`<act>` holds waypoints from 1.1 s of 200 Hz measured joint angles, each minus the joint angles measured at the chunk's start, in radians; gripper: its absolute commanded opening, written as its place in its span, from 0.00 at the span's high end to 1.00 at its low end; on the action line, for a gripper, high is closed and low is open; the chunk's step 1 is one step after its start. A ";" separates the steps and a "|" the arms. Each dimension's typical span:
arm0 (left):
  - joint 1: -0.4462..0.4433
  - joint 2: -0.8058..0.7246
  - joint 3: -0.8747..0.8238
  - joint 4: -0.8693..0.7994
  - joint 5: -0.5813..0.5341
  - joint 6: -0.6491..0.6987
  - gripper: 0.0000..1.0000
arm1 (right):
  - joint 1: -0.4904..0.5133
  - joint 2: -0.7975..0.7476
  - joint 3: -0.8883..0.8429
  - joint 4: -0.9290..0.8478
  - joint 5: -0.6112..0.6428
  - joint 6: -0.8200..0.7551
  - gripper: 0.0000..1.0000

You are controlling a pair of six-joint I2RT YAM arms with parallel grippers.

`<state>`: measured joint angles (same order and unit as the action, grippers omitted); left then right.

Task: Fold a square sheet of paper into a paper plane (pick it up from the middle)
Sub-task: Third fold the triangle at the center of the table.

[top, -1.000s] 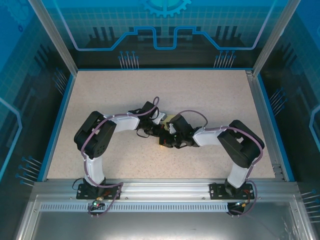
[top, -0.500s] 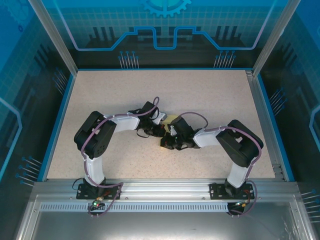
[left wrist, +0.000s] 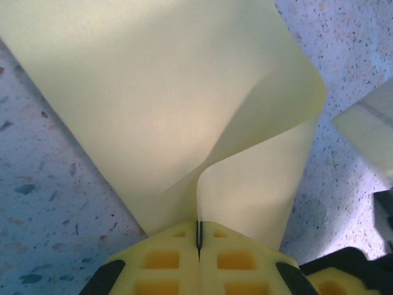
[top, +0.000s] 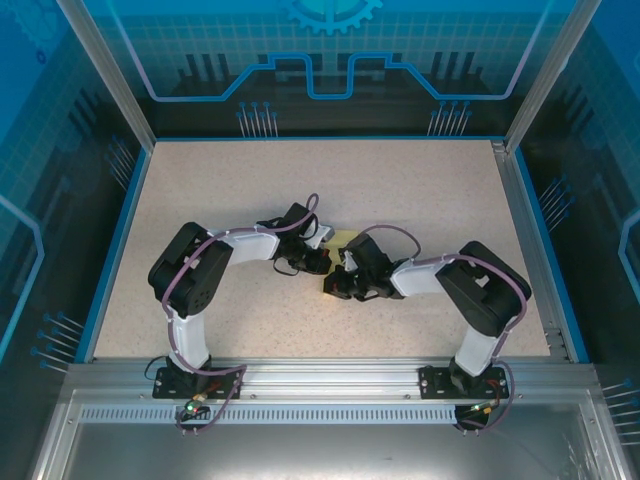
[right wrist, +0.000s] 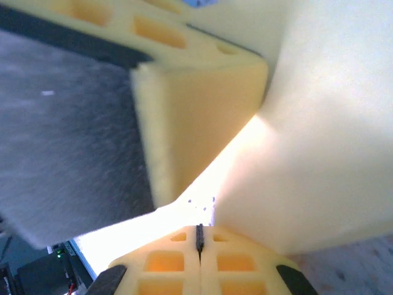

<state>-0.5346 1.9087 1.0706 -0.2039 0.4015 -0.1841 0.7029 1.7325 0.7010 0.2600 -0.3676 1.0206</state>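
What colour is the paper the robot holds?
The paper is plain pale yellow, clearest in the left wrist view.

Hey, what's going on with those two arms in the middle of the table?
The two arms meet mid-table over the square sheet of paper. The left gripper is shut on one edge, and the sheet bends up in a curl ahead of it. The right gripper is shut too, but empty, close beside the left one. It is not yet a plane.

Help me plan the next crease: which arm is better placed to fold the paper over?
Probably left. Its jaws pinch the square sheet of paper where it bows over, the rest of it ahead. The right arm, jaws also shut but empty, sits crowded against the left finger.
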 measured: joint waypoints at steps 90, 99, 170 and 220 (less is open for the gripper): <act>0.000 0.002 0.000 0.002 0.000 0.002 0.95 | -0.072 0.005 -0.001 0.046 -0.040 -0.012 1.00; 0.000 0.002 0.000 0.002 0.000 0.002 0.95 | -0.076 0.012 -0.001 0.048 -0.047 -0.015 1.00; 0.000 0.003 0.001 0.000 0.005 0.003 0.95 | -0.090 0.056 -0.028 0.108 -0.058 -0.014 1.00; 0.000 0.006 0.005 -0.002 0.006 0.003 0.95 | -0.103 0.022 -0.028 0.065 -0.048 -0.036 1.00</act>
<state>-0.5346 1.9144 1.0752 -0.2054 0.4076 -0.1810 0.5995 1.7542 0.6731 0.3252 -0.4152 0.9848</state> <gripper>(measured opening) 0.052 0.044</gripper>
